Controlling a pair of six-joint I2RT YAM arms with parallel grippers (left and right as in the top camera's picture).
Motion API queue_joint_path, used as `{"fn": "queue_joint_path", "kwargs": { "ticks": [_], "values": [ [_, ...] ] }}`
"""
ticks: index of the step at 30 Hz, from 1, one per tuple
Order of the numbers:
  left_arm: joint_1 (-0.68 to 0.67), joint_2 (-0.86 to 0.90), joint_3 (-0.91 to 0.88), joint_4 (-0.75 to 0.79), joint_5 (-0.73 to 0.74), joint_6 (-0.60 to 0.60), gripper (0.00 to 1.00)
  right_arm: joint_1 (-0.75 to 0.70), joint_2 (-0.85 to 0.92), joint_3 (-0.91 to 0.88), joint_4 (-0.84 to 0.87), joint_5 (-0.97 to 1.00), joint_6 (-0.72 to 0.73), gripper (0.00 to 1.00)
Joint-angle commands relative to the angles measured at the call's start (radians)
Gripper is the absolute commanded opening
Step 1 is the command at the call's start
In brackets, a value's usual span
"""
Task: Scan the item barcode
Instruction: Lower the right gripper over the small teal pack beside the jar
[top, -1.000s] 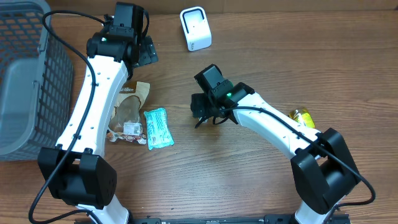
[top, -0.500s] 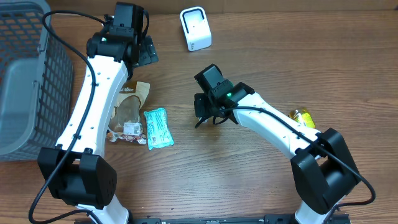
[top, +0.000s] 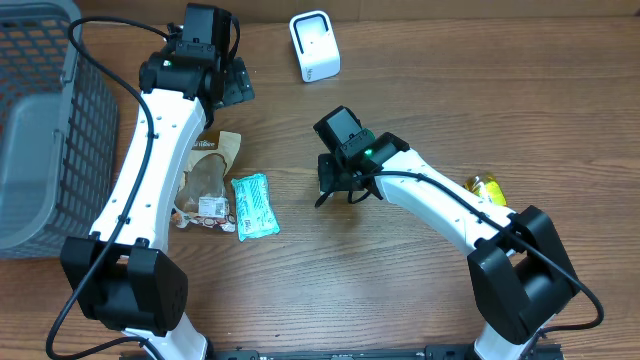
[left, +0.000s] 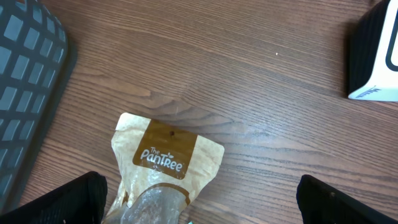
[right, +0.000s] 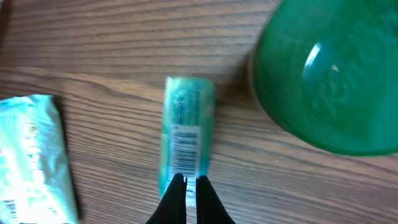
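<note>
Right wrist view: at lower centre, the right gripper (right: 186, 182) is seen shut and empty above the near end of a small teal packet (right: 186, 124). Its barcode is kept face-up, presumably for the white scanner (top: 314, 45). The left gripper (left: 202, 193) is held wide open and empty.

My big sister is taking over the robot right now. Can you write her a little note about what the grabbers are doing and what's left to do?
Left gripper: open, empty, near the brown paper pouch.
Right gripper: shut and empty, above the near end of the small teal wrapped packet, which lies on the wooden table with its barcode facing up.
White box-shaped scanner: at the table's far edge, apart from the packet.
Done: no grip on the packet yet.
Left: grip it, lift it and show its barcode to the scanner.
</note>
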Motion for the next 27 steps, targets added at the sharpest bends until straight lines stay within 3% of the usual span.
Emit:
{"fn": "queue_joint_path", "kwargs": {
  "ticks": [1, 27],
  "values": [
    [-0.004, -0.014, 0.012, 0.004, -0.017, 0.011, 0.99, -0.003, -0.006, -0.005, -0.014, 0.039, 0.001, 0.04],
    [-0.004, -0.015, 0.012, 0.004, -0.017, 0.011, 1.00, -0.003, -0.006, -0.005, -0.032, 0.100, 0.027, 0.04]
  ]
}}
